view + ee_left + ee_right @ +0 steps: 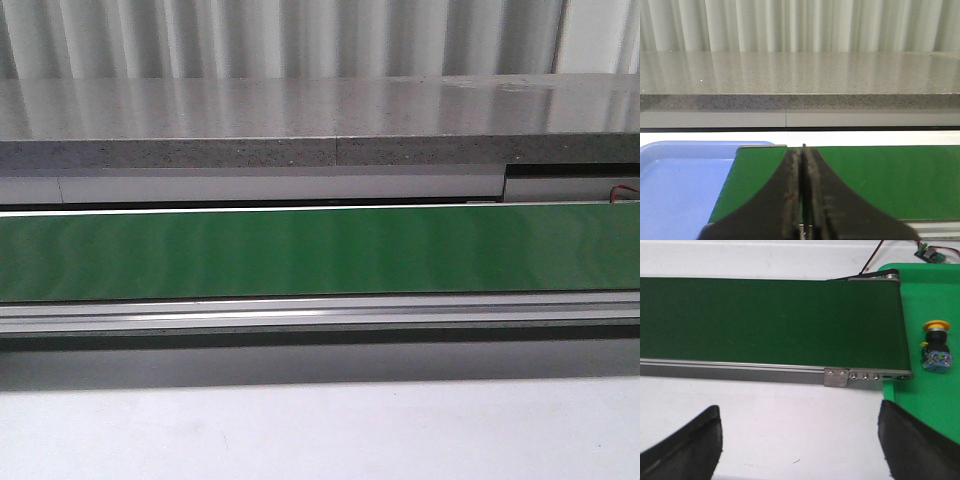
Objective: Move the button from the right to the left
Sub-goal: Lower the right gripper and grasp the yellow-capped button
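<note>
Right gripper [800, 440] hanging over white tabletop [790, 415], fingers spread wide apart, holding nothing. Ahead of it, green conveyor belt [770, 320] running across. Button [936, 347] lying beyond right finger, on green tray [935, 295], just past belt end. Left gripper [802, 200] pressed together, empty, blue tray [680, 185] beside, belt lying ahead.

White table [765, 420] under green conveyor belt [770, 322]

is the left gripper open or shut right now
Shut. In the left wrist view the left gripper has its two dark fingers pressed together over the green belt, nothing between them.
</note>
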{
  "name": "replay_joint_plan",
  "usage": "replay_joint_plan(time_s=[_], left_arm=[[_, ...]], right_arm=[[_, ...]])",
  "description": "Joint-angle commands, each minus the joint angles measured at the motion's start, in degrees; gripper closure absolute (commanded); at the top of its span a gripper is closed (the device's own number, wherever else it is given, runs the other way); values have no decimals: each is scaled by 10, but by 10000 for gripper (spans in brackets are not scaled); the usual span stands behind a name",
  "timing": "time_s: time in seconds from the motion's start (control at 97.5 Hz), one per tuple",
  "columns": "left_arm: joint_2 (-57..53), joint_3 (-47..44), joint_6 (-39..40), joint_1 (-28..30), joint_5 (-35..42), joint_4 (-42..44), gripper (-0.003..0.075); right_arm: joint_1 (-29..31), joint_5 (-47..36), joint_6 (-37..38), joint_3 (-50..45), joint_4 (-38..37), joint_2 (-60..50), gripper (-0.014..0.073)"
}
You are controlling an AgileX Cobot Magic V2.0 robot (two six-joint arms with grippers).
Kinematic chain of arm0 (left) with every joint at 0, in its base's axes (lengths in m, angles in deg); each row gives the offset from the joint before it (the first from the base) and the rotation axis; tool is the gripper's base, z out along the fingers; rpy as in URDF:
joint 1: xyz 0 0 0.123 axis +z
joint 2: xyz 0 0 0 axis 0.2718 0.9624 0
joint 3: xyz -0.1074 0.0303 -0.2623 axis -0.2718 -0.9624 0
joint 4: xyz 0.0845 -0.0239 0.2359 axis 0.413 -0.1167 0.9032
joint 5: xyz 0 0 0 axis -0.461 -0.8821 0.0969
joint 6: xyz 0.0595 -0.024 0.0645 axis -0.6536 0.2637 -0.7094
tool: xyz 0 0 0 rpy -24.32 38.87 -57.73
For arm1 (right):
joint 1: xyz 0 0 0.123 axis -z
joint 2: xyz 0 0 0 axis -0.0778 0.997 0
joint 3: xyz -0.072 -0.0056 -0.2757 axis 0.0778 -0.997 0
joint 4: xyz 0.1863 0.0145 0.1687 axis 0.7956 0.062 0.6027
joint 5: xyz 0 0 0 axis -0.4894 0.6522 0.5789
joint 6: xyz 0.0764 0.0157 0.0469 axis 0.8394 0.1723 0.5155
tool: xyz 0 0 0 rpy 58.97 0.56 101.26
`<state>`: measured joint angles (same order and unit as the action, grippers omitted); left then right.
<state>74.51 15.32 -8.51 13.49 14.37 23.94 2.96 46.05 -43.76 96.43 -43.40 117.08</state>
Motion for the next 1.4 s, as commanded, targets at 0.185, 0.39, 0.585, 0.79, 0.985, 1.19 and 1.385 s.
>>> replay_joint_plan(time_s=[0.185, 0.39, 0.585, 0.79, 0.985, 1.19, 1.385], left_arm=[[-20, -15, 4, -4, 45, 0, 740], [-20, -15, 4, -4, 45, 0, 740], [-20, -15, 4, -4, 45, 0, 740], [-20, -15, 4, -4, 45, 0, 740], [-20, -15, 4, -4, 45, 0, 740], [-20, -15, 4, -4, 45, 0, 740], [-20, -15, 4, -4, 45, 0, 740]], right_arm=[[0, -2, 24, 85, -12, 106, -52], [23, -11, 24, 138, -52, 194, -52], [113, -39, 8, 159, -53, 259, -52], [210, -87, -7, 159, -45, 340, -52], [275, -141, -15, 164, -45, 435, -52], [318, -147, -74, 226, 18, 546, -52], [333, -162, -218, 326, 81, 764, -52]])
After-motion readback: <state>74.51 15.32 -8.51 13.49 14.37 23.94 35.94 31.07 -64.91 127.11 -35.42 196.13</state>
